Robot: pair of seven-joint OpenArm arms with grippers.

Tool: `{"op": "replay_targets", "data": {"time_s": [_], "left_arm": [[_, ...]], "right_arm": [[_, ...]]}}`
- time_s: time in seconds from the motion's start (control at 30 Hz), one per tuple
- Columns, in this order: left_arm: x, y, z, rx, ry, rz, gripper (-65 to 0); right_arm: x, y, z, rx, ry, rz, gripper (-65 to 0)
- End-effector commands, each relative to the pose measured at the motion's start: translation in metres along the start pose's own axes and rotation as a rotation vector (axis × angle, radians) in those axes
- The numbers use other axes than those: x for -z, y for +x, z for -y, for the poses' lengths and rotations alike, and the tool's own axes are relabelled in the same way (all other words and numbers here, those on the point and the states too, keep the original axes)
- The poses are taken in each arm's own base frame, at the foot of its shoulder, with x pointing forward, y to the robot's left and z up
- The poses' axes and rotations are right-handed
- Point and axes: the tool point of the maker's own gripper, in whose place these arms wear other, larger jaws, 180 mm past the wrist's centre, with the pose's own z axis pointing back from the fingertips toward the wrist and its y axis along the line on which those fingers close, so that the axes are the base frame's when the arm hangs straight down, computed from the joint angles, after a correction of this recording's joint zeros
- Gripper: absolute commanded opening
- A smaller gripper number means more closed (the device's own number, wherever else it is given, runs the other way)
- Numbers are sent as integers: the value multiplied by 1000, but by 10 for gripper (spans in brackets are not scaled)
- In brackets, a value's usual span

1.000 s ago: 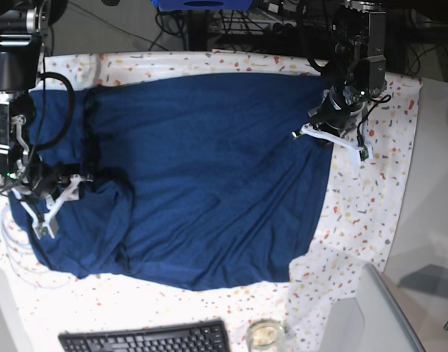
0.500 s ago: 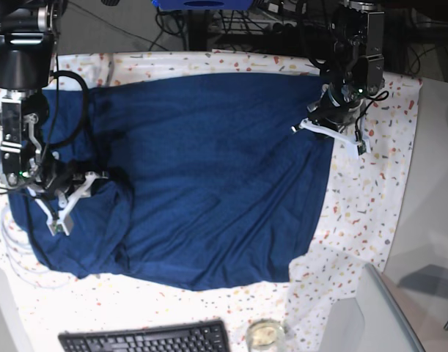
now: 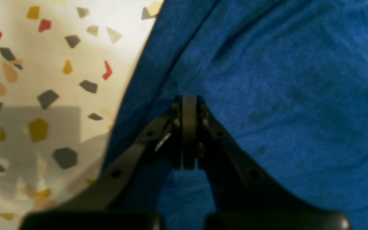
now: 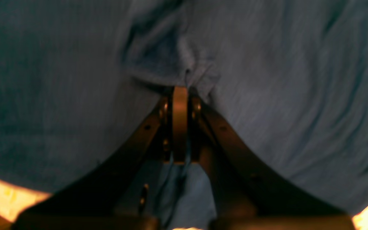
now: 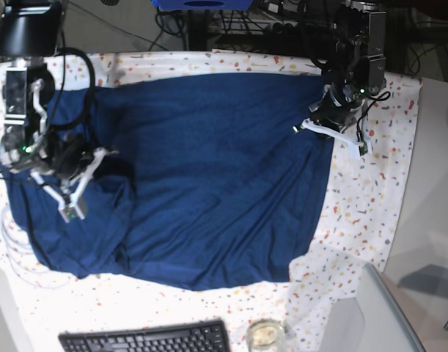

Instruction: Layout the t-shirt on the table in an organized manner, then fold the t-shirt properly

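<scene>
The dark navy t-shirt (image 5: 209, 169) lies spread over the speckled table (image 5: 370, 191), its left part rumpled and folded over. My right gripper (image 5: 75, 192) is over that rumpled left part, shut on a pinch of the t-shirt (image 4: 59, 80), which bunches up at the right gripper (image 4: 180, 91) tips. At the shirt's right edge near the far corner, my left gripper (image 5: 333, 133) is shut on the fabric. In the left wrist view the left gripper (image 3: 188, 100) pinches the t-shirt (image 3: 283, 95) just inside its edge, with the table (image 3: 43, 64) beside it.
A black keyboard (image 5: 147, 339) and a small glass jar (image 5: 265, 334) sit at the near edge. A plain grey surface (image 5: 436, 183) borders the table on the right. White cable (image 5: 11, 249) loops by the shirt's left edge.
My right gripper has closed on the rumpled fabric and shifted up and to the right in the base view. My left gripper has crept slightly toward the far side, still shut.
</scene>
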Motion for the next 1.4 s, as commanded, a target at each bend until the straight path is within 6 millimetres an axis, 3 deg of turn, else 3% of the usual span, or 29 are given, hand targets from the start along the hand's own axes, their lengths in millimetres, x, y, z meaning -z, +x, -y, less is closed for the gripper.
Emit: {"op": "replay_targets", "data": {"time_s": [0.0,0.1,0.33,0.4,0.43,0.5,0.57,0.67,0.77,0.9,1.07,1.13,1.27,1.33,1.37], "left_arm": [[-2,15,2,5,-8,45,-650],[-2,16,1,7,-6,46,-650],[-3,18,-1,11,-5,49,-650],[-2,19,0,11,-6,52,-650],[-2,23,2,10,-9,58,-650],[-1,24,3,10,-11,59,-650],[0,25,4,10,-12,62,-650],[-1,27,5,10,-14,66,-650],[-1,26,4,10,-14,63,-650],[-5,26,6,12,-20,70,-650],[-19,31,10,29,-38,102,-650],[-26,35,-1,34,-19,117,-650],[-37,42,-23,7,25,145,-650],[-43,43,-36,-5,52,154,-650],[-45,45,-43,-11,68,160,-650]], "right_arm": [[-5,11,-8,-18,18,44,-650],[-3,0,-37,-44,70,29,-650],[4,-28,-75,-90,147,-34,-645],[4,-30,-78,-93,152,-49,-588],[3,-33,-78,-96,152,-65,-530],[-6,-25,-74,-121,134,-70,-428],[-20,-2,-69,-147,105,-4,-414],[-35,46,-40,-141,30,132,-416],[-11,87,-10,-80,13,164,-414],[44,125,20,42,48,167,-414],[84,130,39,166,57,173,-414],[91,126,42,144,36,167,-414],[99,123,25,89,39,157,-423],[101,118,22,88,46,147,-468],[101,118,20,85,50,147,-542]]}}
